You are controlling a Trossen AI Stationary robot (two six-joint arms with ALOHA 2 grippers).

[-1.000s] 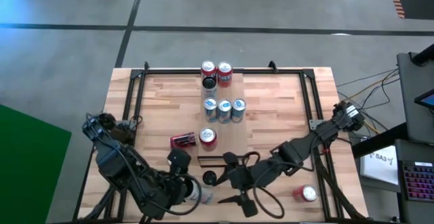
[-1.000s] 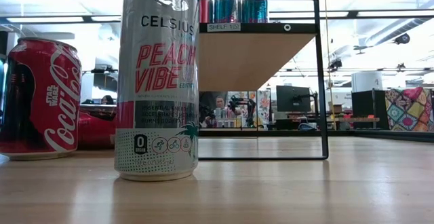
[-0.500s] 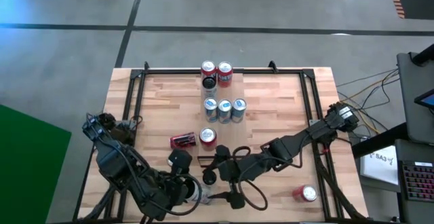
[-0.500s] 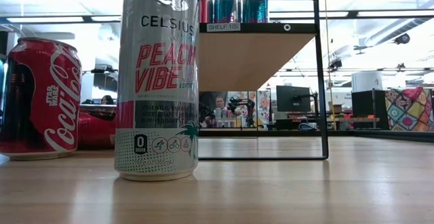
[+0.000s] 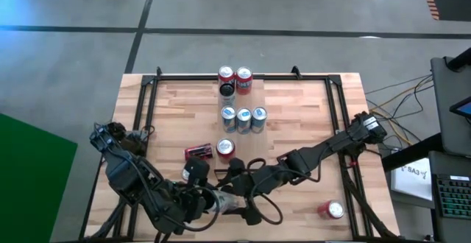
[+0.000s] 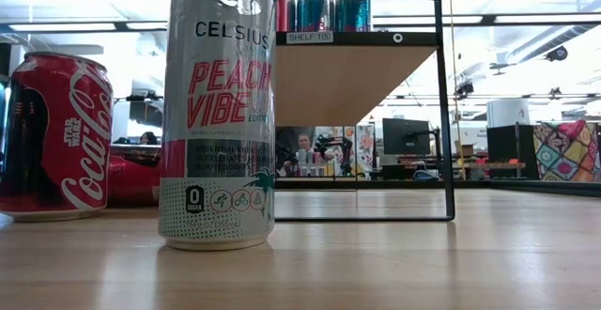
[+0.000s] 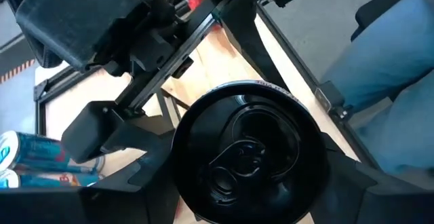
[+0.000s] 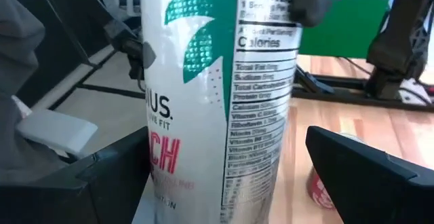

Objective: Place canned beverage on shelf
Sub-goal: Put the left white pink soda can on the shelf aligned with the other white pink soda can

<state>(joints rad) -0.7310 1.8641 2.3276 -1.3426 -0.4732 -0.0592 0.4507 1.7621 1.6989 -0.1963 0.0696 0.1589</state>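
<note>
High view looks down on a planked wooden tabletop [image 5: 309, 118] inside a black frame, set on a grey floor [image 5: 294, 22] with a green panel [image 5: 29, 162] off to one side. Low view looks level across the planks into a bright, open workroom with ceiling lights and desks (screens and clutter far back). In it the shelf [image 6: 352, 75] shows as a light wood board raised in a thin black frame, with red and blue cans [image 6: 324, 14] standing on top.

The canned beverage [image 8: 224, 81], a tall white Celsius can with a green palm print, is just in front of the shelf's near end. It is held tilted: long axis slanting, black lid up, nutrition panel reading the right way up. Its base is clear of the planks.

The left gripper [image 5: 210, 205] is clenched on the canned beverage, its camera looking down on the lid. The right gripper [image 5: 234, 199] straddles the same can with its jaws released, a finger [image 8: 359, 176] standing off to each side.

A second Celsius can [image 6: 218, 113] stands upright close to the low camera, beside a Coca-Cola can [image 6: 54, 136]; it is not the gripped one.
</note>
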